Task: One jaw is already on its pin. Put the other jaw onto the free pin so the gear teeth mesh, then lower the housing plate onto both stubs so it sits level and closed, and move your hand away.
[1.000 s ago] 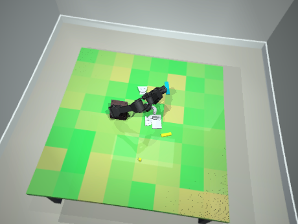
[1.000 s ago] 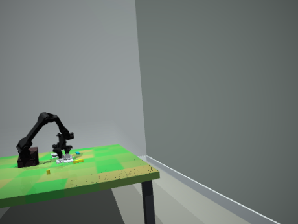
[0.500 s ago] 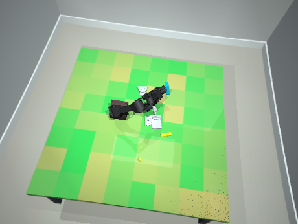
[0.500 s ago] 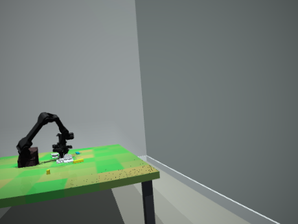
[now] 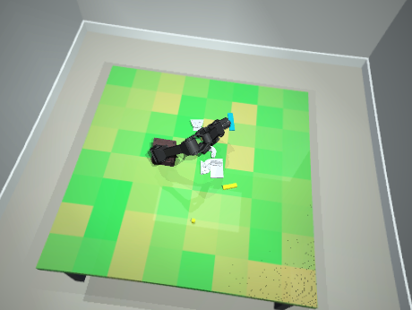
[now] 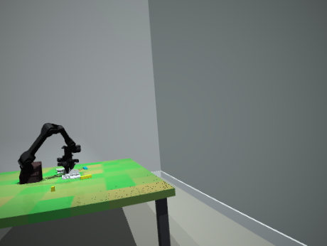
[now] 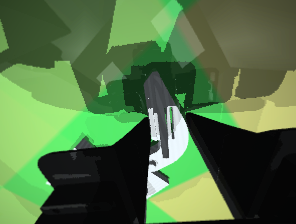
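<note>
My gripper (image 6: 69, 171) (image 7: 167, 119) points down, low over the table, and is shut on the loose white jaw. This curved, slotted jaw (image 5: 213, 152) (image 7: 180, 137) stands between the fingers in the wrist view, its far end in shadow. Just in front of it in the top view is a white assembly (image 5: 204, 168), with a flat square white part (image 5: 217, 170) at its right. A separate white trapezoid piece (image 5: 196, 123) lies behind the arm. Which white part is the housing plate, and the pins, stubs and teeth, are too small to tell.
A yellow bar (image 5: 229, 186) (image 6: 86, 176) lies right of the white assembly. A blue bar (image 5: 231, 123) (image 6: 84, 168) lies beyond the wrist. A small yellow block (image 5: 193, 220) (image 6: 52, 188) lies nearer the front. The arm's dark base (image 5: 169, 144) is at the left.
</note>
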Robot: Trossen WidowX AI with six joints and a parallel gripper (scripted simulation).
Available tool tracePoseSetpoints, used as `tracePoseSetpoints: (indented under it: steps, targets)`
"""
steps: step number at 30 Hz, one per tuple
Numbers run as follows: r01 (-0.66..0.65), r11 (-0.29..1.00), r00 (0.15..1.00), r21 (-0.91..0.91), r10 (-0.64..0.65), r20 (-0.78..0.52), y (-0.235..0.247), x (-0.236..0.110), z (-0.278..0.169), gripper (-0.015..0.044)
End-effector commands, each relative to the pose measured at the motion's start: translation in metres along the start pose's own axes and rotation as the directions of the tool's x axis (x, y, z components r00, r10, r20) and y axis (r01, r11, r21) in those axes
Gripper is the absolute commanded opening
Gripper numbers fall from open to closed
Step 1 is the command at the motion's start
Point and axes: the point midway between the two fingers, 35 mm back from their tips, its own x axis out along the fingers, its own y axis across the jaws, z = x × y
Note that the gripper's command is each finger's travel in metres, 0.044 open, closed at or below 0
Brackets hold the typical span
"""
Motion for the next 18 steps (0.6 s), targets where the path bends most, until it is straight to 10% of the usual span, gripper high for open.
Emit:
tracePoseSetpoints:
  steps: [1, 18]
  targets:
    - [0.02, 1.0, 1.0, 0.01, -0.02, -0.004, -0.005, -0.016, -0.003, 0.0134]
    - [0.019, 1.0, 1.0, 0.006, -0.019, -0.006, -0.002, -0.069, -0.001, 0.0134]
